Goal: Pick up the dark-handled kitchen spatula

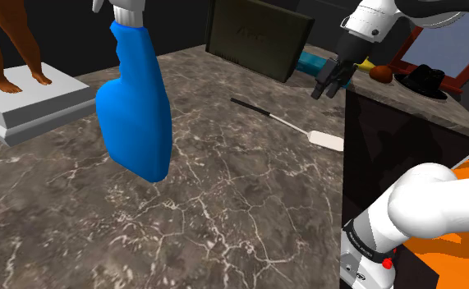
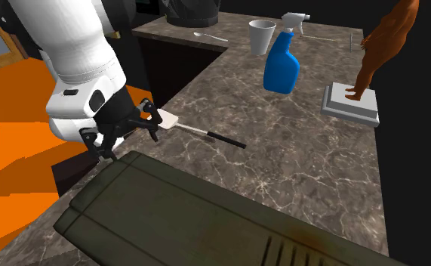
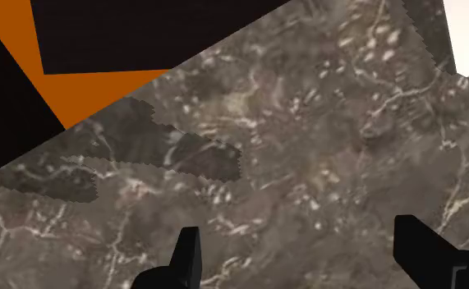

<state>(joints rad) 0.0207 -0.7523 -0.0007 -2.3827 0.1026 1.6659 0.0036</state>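
Two black fingers of the end effector (image 3: 298, 246) stand apart, empty, above the dark veined-marble tabletop (image 1: 224, 205). Approach is the step in hand: the slim spatula (image 1: 286, 121), white-bladed and black-handled, lies flat nearby, untouched. Next, I judge, it must centre over the handle and descend.

My shoulder camera looks over the counter (image 1: 224, 213) from behind the claw (image 1: 333, 85); the second faces the claw closely from opposite; the wrist camera hangs just above that same counter.
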